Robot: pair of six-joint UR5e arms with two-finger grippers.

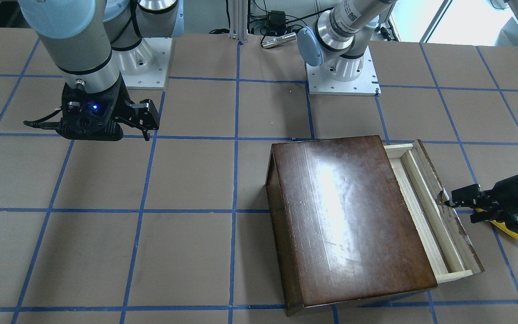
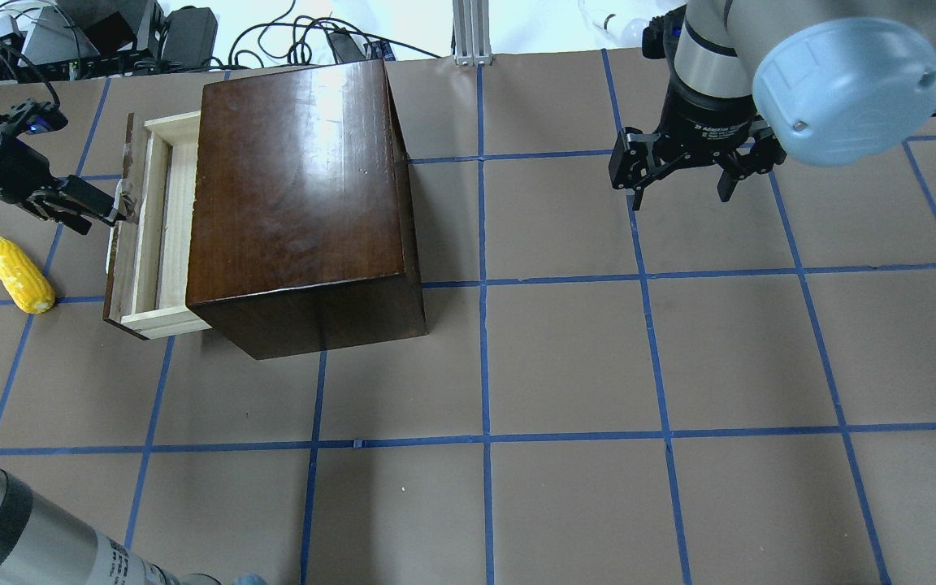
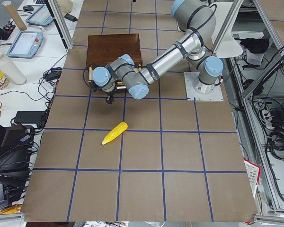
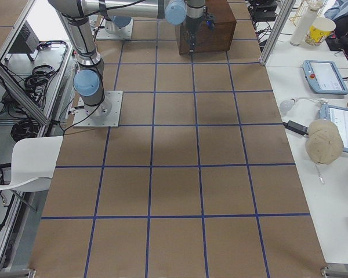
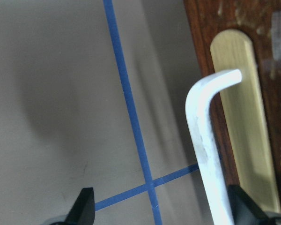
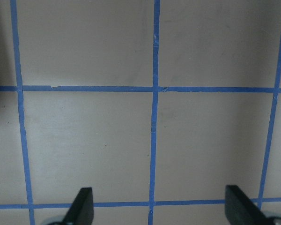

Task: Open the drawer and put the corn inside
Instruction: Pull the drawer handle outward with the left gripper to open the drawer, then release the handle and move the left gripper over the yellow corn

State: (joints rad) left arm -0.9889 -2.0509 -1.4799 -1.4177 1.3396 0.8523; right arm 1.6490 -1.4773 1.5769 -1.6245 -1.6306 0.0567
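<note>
Overhead exterior, left to right: the left gripper is seen at the drawer's front with its jaws spread wide and nothing clamped. The corn is lying untouched on the table, behind and to one side of that gripper, away from the box. Just ahead of the fingertips the drawer is found part-way out, with a narrow strip of pale tray exposed. The box sits beyond it. The right gripper is held well apart from all this over bare table, fingers wide, empty.

Left wrist view: the handle is caught between the fingers but off-centre, close to one and far from the other. Contact cannot be told.

Judged step: the drawer pull is not finished, as the gap looks tight for the cob. The handle should be centred in the gap before the jaws are closed, so the bar is not shoved sideways. The pull should be kept level and straight back along the wrist line, since a skewed pull could jam the tray. The box is braced by nothing and may be dragged along, so slow travel is advised. The corn behind the gripper should be avoided on the retreat.
</note>
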